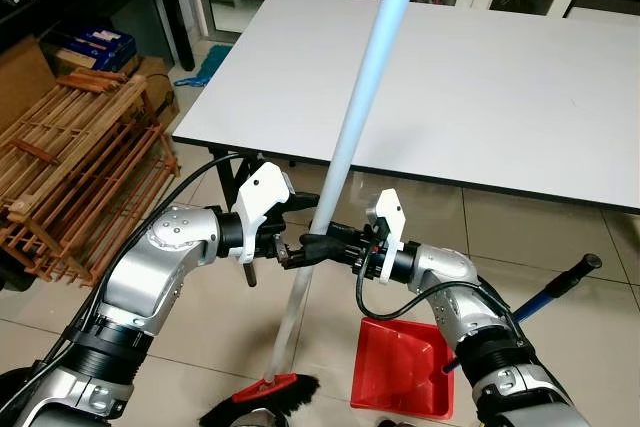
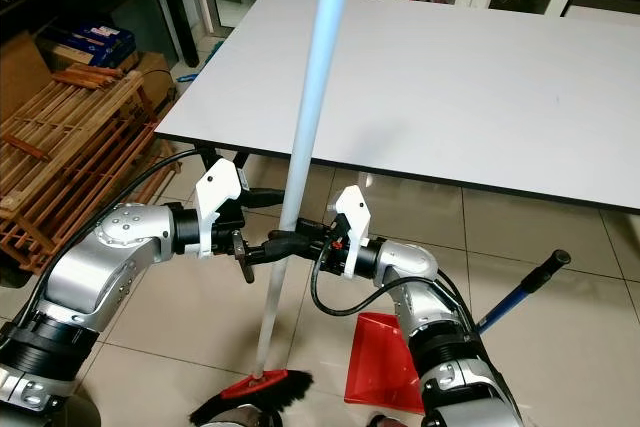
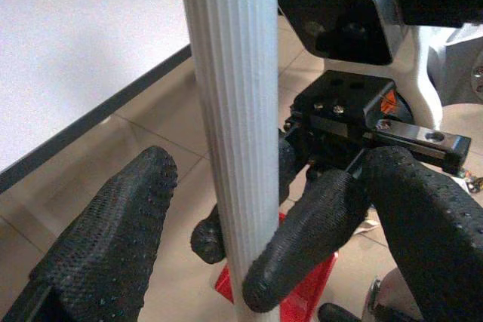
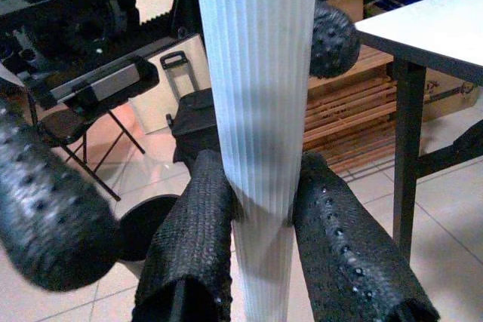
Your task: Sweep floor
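A broom stands nearly upright, its pale blue ribbed handle (image 1: 352, 112) rising past the table edge. Its red head with black bristles (image 1: 268, 395) rests on the tiled floor. My right gripper (image 4: 263, 186) is shut on the handle at mid-height, both pads pressed against the ribs. My left gripper (image 3: 272, 167) comes in from the opposite side at the same height. It is open, its fingers (image 3: 113, 239) standing wide on either side of the handle. A red dustpan (image 1: 402, 367) with a blue handle (image 1: 545, 297) lies on the floor just right of the broom head.
A white table (image 1: 480, 77) fills the space ahead, its near edge just behind the broom, with black legs (image 1: 228, 182) beneath. A wooden slatted rack (image 1: 70, 167) and boxes (image 1: 95, 47) stand at the left. Beige floor tiles (image 1: 560, 237) lie under the table.
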Robot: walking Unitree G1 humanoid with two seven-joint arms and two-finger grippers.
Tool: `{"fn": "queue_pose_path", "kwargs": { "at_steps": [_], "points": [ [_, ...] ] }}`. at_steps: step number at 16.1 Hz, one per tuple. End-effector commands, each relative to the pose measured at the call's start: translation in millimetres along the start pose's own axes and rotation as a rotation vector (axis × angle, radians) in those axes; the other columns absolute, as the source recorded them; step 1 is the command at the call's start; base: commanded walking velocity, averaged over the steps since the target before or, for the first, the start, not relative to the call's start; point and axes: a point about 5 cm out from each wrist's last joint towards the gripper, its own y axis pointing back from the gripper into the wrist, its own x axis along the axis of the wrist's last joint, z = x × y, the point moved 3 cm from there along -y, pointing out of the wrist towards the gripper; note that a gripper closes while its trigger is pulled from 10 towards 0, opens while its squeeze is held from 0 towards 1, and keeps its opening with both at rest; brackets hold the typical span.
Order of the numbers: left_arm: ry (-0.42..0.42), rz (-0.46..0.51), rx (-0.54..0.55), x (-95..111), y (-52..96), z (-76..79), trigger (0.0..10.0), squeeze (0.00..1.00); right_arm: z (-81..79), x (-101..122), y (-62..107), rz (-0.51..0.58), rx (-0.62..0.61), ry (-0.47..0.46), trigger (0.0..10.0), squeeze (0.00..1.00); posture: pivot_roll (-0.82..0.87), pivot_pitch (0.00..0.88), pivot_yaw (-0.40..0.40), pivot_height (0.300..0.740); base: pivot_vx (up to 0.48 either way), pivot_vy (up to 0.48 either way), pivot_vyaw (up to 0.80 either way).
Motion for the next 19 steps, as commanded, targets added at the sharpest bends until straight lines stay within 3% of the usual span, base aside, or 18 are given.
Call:
{"fn": "queue_pose_path", "kwargs": {
  "at_steps": [1,2,5,6,7,15,17,19],
  "points": [
    [-0.016,0.007,0.019,4,-0.8,-4.0,8.2,0.00,-1.9,9,-1.7,0.037,0.021,0.013,10.0,0.00,0.06,0.071,0.000,0.740,0.000,0.000,0.00],
    [-0.015,0.014,0.026,4,-1.1,-4.8,8.2,0.00,-2.3,9,-1.6,0.037,0.022,0.013,10.0,0.00,0.06,0.070,-0.001,0.740,0.000,0.000,0.00],
    [-0.013,0.059,0.073,10,-5.1,-10.1,2.9,0.00,-5.9,9,-3.2,0.038,0.033,0.008,10.0,0.00,0.06,0.073,-0.003,0.740,0.000,0.000,0.00],
    [-0.012,0.062,0.073,10,-5.6,-9.8,2.6,0.00,-6.2,9,-3.3,0.038,0.034,0.008,10.0,0.00,0.06,0.073,-0.003,0.740,0.000,0.000,0.00],
    [-0.009,0.070,0.076,11,-6.9,-9.6,0.0,0.00,-6.6,9,-3.2,0.038,0.035,0.007,10.0,0.00,0.06,0.073,-0.003,0.740,0.000,0.000,0.00],
    [0.002,0.069,0.044,8,-11.2,-3.0,0.0,0.00,-7.1,12,-2.5,0.043,0.031,0.013,10.0,0.00,0.06,0.071,-0.002,0.740,0.000,0.000,0.00],
    [-0.009,0.049,0.049,4,-11.4,-1.5,10.0,0.00,-8.5,14,-3.6,0.048,0.039,0.012,10.0,0.00,0.06,0.071,-0.004,0.740,0.000,0.000,0.00],
    [-0.010,0.036,0.046,1,-11.8,-1.6,10.0,0.00,-9.9,15,-5.0,0.049,0.048,0.014,10.0,0.00,0.06,0.070,-0.003,0.740,0.000,0.000,0.00]
  ]
}}
